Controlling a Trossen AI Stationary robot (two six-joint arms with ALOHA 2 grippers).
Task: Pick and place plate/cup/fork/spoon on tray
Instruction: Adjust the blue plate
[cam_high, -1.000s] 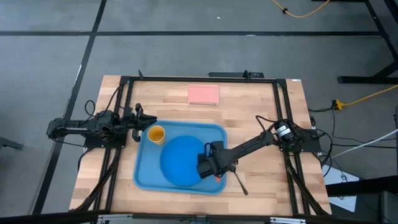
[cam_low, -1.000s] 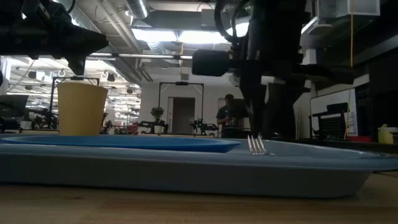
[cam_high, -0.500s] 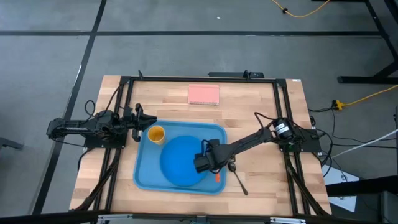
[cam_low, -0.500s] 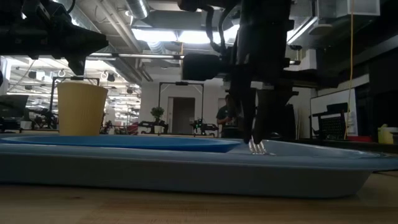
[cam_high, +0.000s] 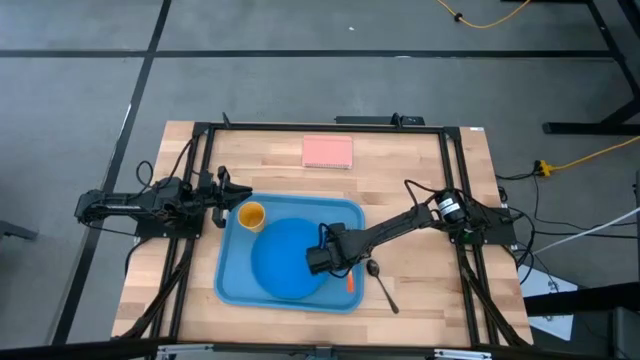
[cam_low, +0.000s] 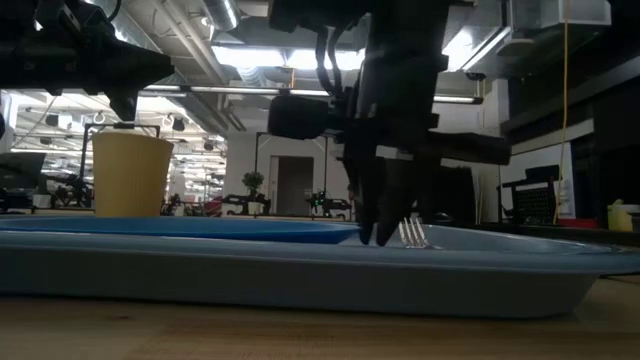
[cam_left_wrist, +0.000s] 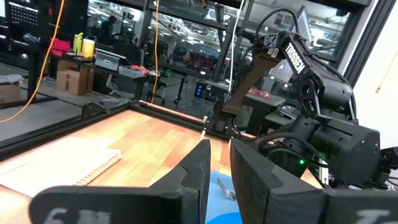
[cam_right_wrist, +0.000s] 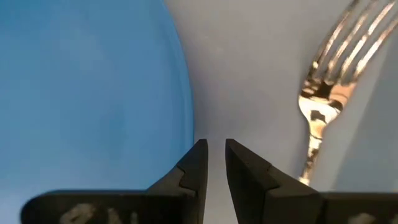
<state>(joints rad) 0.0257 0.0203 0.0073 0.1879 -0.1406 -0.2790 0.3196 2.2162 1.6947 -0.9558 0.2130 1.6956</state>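
the right claw (cam_high: 318, 262), fingers nearly together and empty, hangs over the plate's (cam_high: 278, 258) edge, the fork (cam_right_wrist: 328, 93) lying freed just beside it on the tray (cam_high: 232, 280), while the spoon (cam_high: 381, 283) waits off-tray to its right.

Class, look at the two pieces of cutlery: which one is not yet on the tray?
The dark spoon: it lies on the wooden table beside the tray, while the orange-handled fork already rests inside.

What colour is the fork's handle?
Orange; the fork handle shows best in the high view, on the tray.
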